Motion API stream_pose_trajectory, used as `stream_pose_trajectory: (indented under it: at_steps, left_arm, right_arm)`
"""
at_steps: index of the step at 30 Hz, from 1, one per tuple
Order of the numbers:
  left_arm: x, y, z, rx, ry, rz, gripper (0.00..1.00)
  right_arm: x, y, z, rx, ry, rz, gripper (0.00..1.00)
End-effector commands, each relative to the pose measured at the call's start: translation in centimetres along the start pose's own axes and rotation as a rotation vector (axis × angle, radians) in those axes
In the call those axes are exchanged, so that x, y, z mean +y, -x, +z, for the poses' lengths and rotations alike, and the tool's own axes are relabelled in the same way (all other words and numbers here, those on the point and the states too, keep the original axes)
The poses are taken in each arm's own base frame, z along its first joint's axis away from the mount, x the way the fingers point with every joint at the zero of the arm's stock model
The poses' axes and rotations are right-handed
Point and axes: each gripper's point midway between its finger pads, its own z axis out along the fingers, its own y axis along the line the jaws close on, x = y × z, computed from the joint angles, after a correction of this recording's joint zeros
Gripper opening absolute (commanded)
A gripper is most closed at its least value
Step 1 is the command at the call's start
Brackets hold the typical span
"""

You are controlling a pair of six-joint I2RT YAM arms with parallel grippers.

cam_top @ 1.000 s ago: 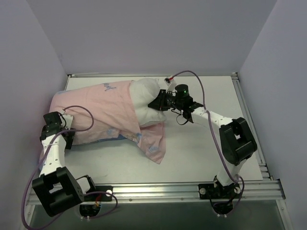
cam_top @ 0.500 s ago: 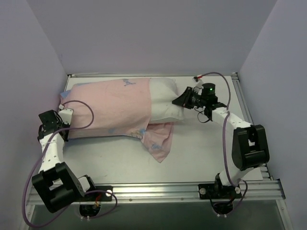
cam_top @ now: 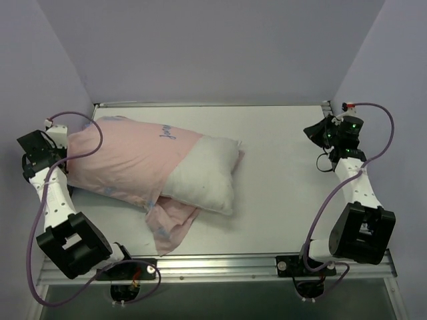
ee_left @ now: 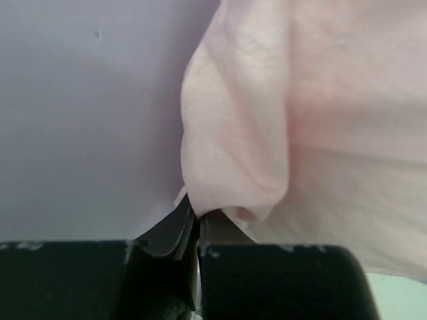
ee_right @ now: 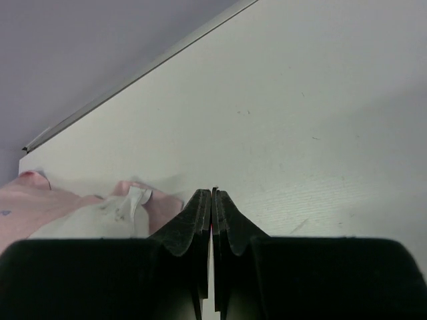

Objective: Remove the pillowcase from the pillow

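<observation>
The pillowcase (cam_top: pixel 127 160) is lying on the left half of the table (cam_top: pixel 287 200) with its pale pink side showing, and it is covering the left part of the pillow (cam_top: pixel 208 175), which is lying slantwise from the far left toward the near middle. The pillow's bare white right end is sticking out of the case's open mouth, and 1 of its corners is pointing toward the far right. A loose flap of the case is trailing out from under the pillow toward the near edge, with bits of blue print showing along its hem, and some blue lettering is showing through the pink near the far side. The left gripper (ee_left: pixel 195 219) is sitting at the far left, close to the lavender side wall (cam_top: pixel 40 60), with its jaws pinching a bunched fold of pink fabric at the case's closed end. The right gripper (ee_right: pixel 212 199) is hovering over bare table at the far right, well apart from the pillow, with its 2 jaws pressed together on nothing, and its wrist camera is catching the pillow's corner low on the left
</observation>
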Motion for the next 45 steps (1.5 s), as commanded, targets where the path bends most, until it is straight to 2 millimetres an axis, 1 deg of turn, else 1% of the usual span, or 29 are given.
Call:
stream_pose_trajectory:
  at_steps: [1,2,3,4,5,6,8,9,10,12,14,16,17,19,20,21,22,25,26,29,30,31,33,34,38,40,41,43,45]
  left_arm:
    - [0.2,3.5,-1.1,-0.067,0.009,-0.012,0.02]
    - [-2.0,4.6,-1.8,-0.111,-0.065,0.014,0.02]
    - [-3.4,5.3,-2.6,-0.155,-0.111,0.025,0.02]
    - [-4.7,5.9,-3.7,-0.204,-0.144,0.034,0.02]
    - [-5.9,6.8,-4.3,-0.236,-0.164,0.052,0.02]
    - [-6.5,7.1,-4.6,-0.239,-0.172,0.039,0.02]
    - [-7.1,7.7,-5.2,-0.248,-0.194,0.028,0.02]
    - [-7.5,8.0,-5.4,-0.251,-0.206,0.022,0.02]
    - [-7.6,8.1,-5.2,-0.244,-0.207,0.021,0.02]
    - [-7.1,8.5,-5.1,-0.243,-0.176,0.018,0.02]
    - [-6.5,8.8,-4.9,-0.235,-0.145,0.022,0.02]
    - [-6.7,9.0,-4.5,-0.221,-0.156,0.046,0.09]
    - [-6.8,9.4,-4.9,-0.216,-0.166,0.057,0.42]
    - [-8.0,10.3,-5.1,-0.217,-0.201,0.089,0.77]
    - [-8.6,10.8,-5.5,-0.225,-0.217,0.097,0.91]
    - [-9.1,12.2,-6.6,-0.266,-0.24,0.097,0.94]
    - [-11.2,13.3,-8.0,-0.301,-0.293,0.123,0.94]
    - [-16.4,16.4,-12.3,-0.406,-0.448,0.177,0.94]
    - [-21.3,17.0,-14.8,-0.442,-0.578,0.243,0.94]
    - [-31.0,15.5,-18.3,-0.418,-0.871,0.351,0.94]
    - [-33.2,14.7,-18.8,-0.403,-0.919,0.389,0.94]
    - [-35.3,13.9,-17.5,-0.367,-0.905,0.429,0.94]
    - [-39.8,12.3,-18.9,-0.362,-0.932,0.547,0.94]
    - [-41.7,11.9,-17.9,-0.339,-0.922,0.572,0.94]
    - [-45.7,13.2,-17.2,-0.329,-0.939,0.538,0.94]
    - [-46.7,13.0,-15.9,-0.311,-0.924,0.537,0.94]
    - [-46.9,12.5,-15.2,-0.295,-0.916,0.544,0.66]
    - [-47.3,12.0,-14.9,-0.292,-0.921,0.55,0.42]
    - [-47.3,11.5,-14.9,-0.286,-0.939,0.546,0.28]
  right_arm:
    - [3.4,3.4,-1.6,-0.073,0.029,-0.122,0.0]
    - [4.4,2.5,-1.6,-0.038,0.033,-0.154,0.0]
    - [7.8,0.0,-0.9,0.018,0.095,-0.268,0.0]
    - [9.6,-1.4,-0.7,0.048,0.12,-0.327,0.09]
    - [11.5,-2.5,-0.7,0.072,0.13,-0.385,0.35]
    - [14.9,-6.3,-0.6,0.148,0.215,-0.489,0.48]
    - [17.7,-9.1,-1.2,0.232,0.245,-0.566,0.67]
    - [18.7,-11.2,-0.8,0.278,0.252,-0.597,0.7]
    - [21.2,-14.3,-1.7,0.328,0.309,-0.648,0.72]
    - [22.6,-17.3,-2.0,0.398,0.317,-0.698,0.75]
    - [22.8,-20.8,-2.9,0.495,0.346,-0.751,0.77]
    - [19.9,-23.7,-1.8,0.59,0.27,-0.766,0.77]
    - [18.3,-24.6,-1.5,0.625,0.216,-0.769,0.78]
    - [14.2,-27.7,-0.6,0.731,0.11,-0.793,0.78]
    - [13.2,-28.5,-0.6,0.763,0.088,-0.796,0.77]
    - [12.4,-29.3,-0.7,0.782,0.071,-0.789,0.77]
    - [11.4,-29.9,-1.0,0.8,0.061,-0.785,0.77]
    - [14.1,-28.3,-1.4,0.723,0.159,-0.735,0.78]
    - [15.7,-27.4,-1.5,0.694,0.206,-0.713,0.79]
    - [19.2,-23.5,-1.9,0.601,0.276,-0.67,0.79]
    - [20.3,-22.3,-2.8,0.573,0.316,-0.652,0.79]
    - [20.4,-20.9,-3.0,0.551,0.319,-0.606,0.78]
    - [20.0,-18.7,-4.4,0.507,0.333,-0.541,0.8]
    - [18.5,-17.1,-4.1,0.478,0.294,-0.497,0.82]
    - [14.5,-16.4,-4.6,0.476,0.215,-0.444,0.83]
    - [14.4,-17.0,-4.4,0.489,0.217,-0.439,0.83]
    - [14.8,-16.9,-4.0,0.473,0.23,-0.435,0.83]
    - [15.3,-16.5,-3.5,0.445,0.237,-0.432,0.83]
    - [16.1,-16.0,-2.7,0.414,0.247,-0.421,0.83]
